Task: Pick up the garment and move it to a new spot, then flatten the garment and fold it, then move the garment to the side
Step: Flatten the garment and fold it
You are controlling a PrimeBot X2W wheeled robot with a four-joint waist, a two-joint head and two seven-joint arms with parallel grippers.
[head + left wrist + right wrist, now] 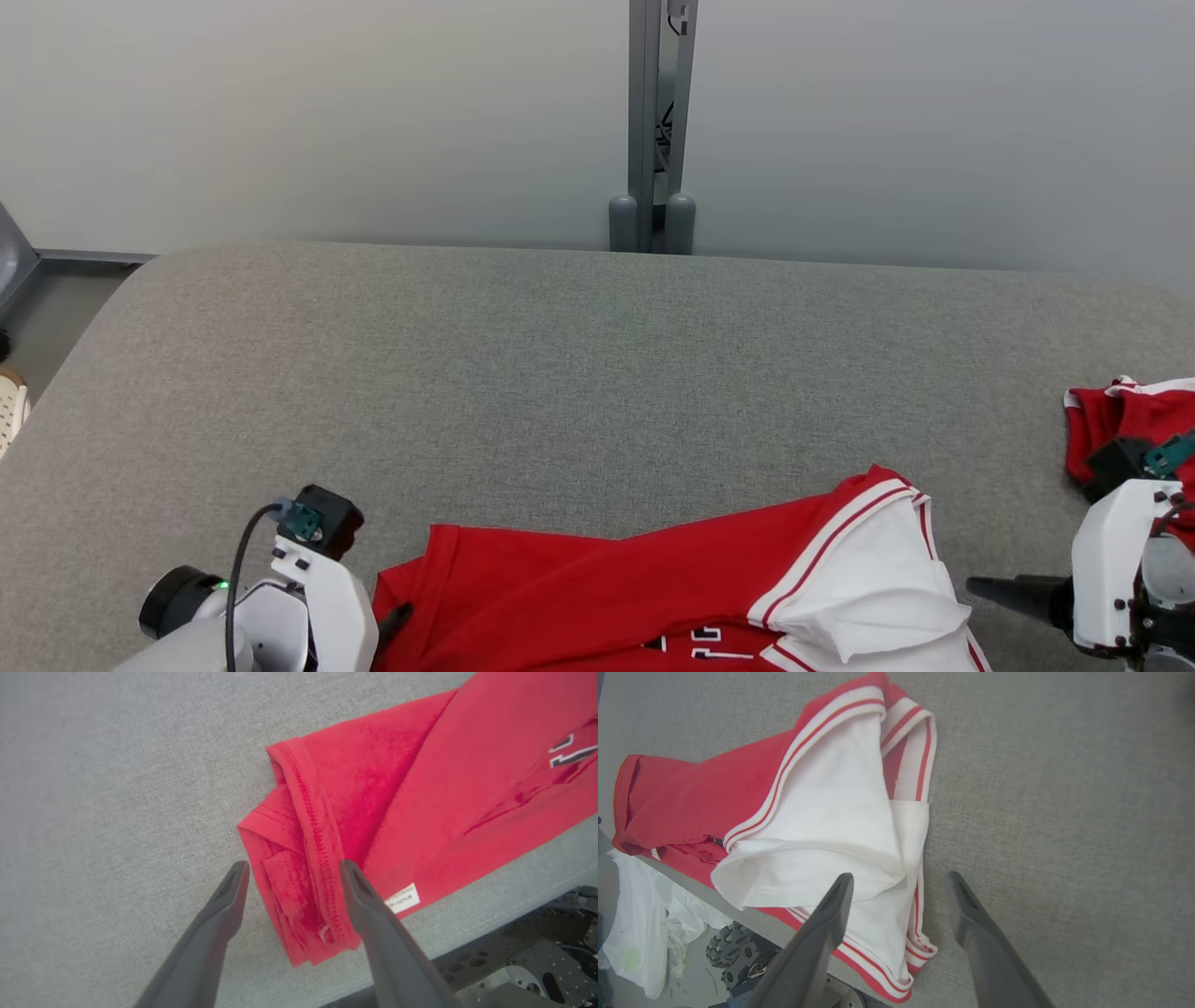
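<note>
The garment (607,588), a red jersey with a white sleeve trimmed in red and white stripes, lies crumpled along the near edge of the grey table (560,373). My left gripper (293,867) is open, and its fingers straddle the folded red hem corner (303,826) beside a small white label (402,898). My right gripper (900,878) is open too, just above the white sleeve (831,812) at the garment's other end. In the head view the left arm (308,597) is at the lower left and the right arm (1111,560) at the lower right.
Another red and white piece of cloth (1120,420) lies at the table's right edge behind my right arm. A grey post (653,140) stands against the wall beyond the table. Below the near table edge are a white plastic bag (635,914) and a wheel (733,952).
</note>
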